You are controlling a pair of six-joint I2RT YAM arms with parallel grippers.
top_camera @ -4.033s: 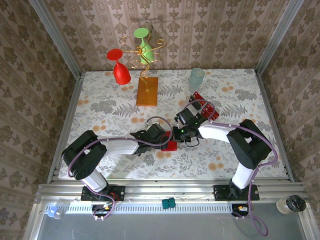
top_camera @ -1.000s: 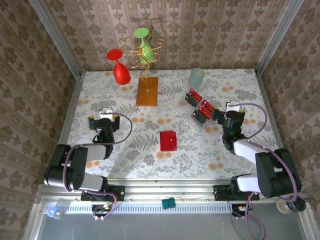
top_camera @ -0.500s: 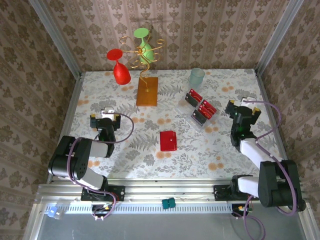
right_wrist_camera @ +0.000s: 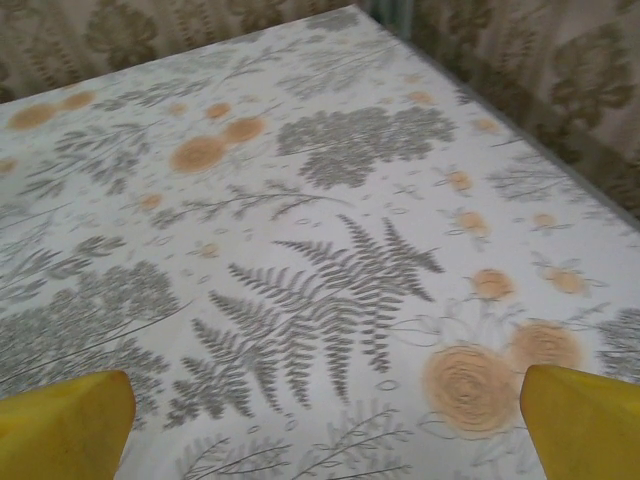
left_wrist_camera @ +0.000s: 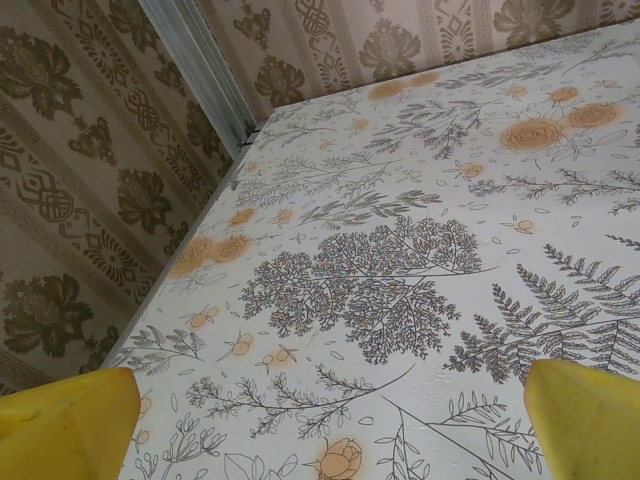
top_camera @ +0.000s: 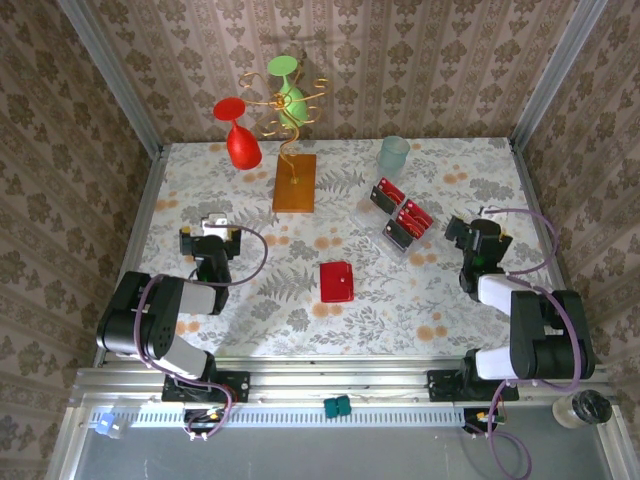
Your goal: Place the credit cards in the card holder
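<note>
The card holder [top_camera: 336, 282], a plain red squarish wallet, lies shut and flat in the middle of the table. Several red credit cards [top_camera: 400, 215] with dark stripes stand in a clear rack to its upper right. My left gripper [top_camera: 211, 240] is raised above the table's left, far from the wallet. In the left wrist view it [left_wrist_camera: 325, 415] is open over bare cloth, yellow fingertips [left_wrist_camera: 65, 420] wide apart. My right gripper [top_camera: 480, 236] sits at the right, just right of the cards. The right wrist view shows it [right_wrist_camera: 322, 415] open with nothing between its fingertips [right_wrist_camera: 580, 415].
An orange-brown block [top_camera: 294, 182] bearing gold wire stands at the back, with a red glass [top_camera: 238, 135] and a green glass [top_camera: 288, 90] by it. A pale green cup [top_camera: 393, 152] stands behind the cards. Metal rails edge the flowered tablecloth [top_camera: 260, 330].
Both grippers have left the wallet in the middle and drawn back to the table's sides. In the last half second the right gripper has settled slightly lower; the left has stayed still.
</note>
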